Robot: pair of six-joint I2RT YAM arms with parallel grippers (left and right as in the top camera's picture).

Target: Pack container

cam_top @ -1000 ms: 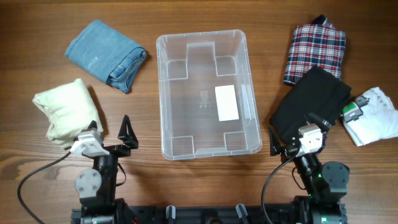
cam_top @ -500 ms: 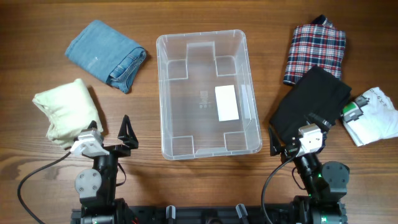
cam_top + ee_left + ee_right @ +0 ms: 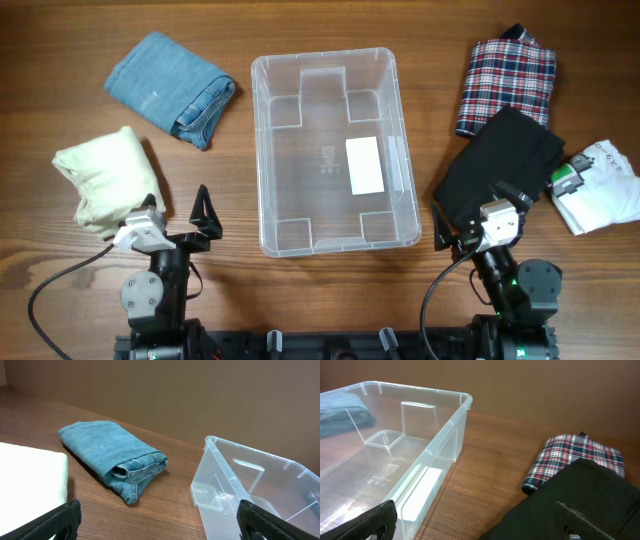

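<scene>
My left pincer (image 3: 177, 208) and my right pincer (image 3: 470, 215) are both spread wide, gripping nothing, and the clear container (image 3: 320, 150) stands on the tabletop (image 3: 60, 60) between them, a little ahead of both and touching neither.

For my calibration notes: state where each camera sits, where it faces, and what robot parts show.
Left wrist: low on the left gripper, facing the jeans; fingertips in the bottom corners.
Right wrist: low on the right gripper, facing the plaid shirt; fingertips likewise.
Overhead: above the table, looking straight down; both grippers near the bottom edge.
Shared: all three see the container.
</scene>
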